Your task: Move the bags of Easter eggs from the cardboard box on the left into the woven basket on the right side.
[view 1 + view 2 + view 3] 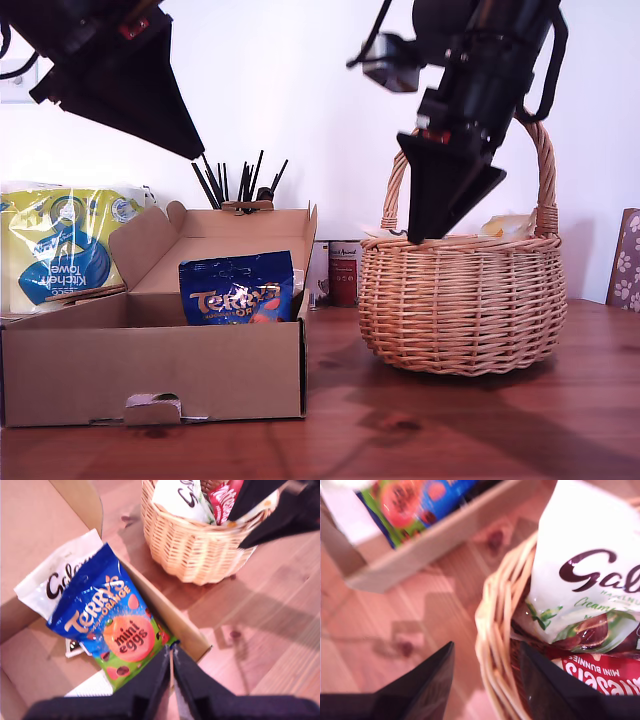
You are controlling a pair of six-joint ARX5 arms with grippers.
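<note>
A dark blue pouch (240, 290) with orange lettering leans upright in the cardboard box (150, 370). In the first wrist view this blue pouch (107, 625) lies over a white script-lettered pouch (55, 582). My first gripper (170, 662) hangs shut and empty high above the box (30, 530), at the exterior view's left (198, 152). The woven basket (460, 300) holds a white pouch (590, 570) and a red pouch (600, 675). My second gripper (485, 685) is open over the basket's rim (492, 610), one finger outside and one inside, holding nothing (415, 235).
A yellow and blue kitchen towel pack (60, 250) stands behind the box at the exterior view's left. Black sticks (240, 185) rise behind the box flap. Small tins (343, 272) sit between box and basket. A patterned object (627, 260) shows at the exterior view's right edge. Everything rests on a wooden table (400, 430).
</note>
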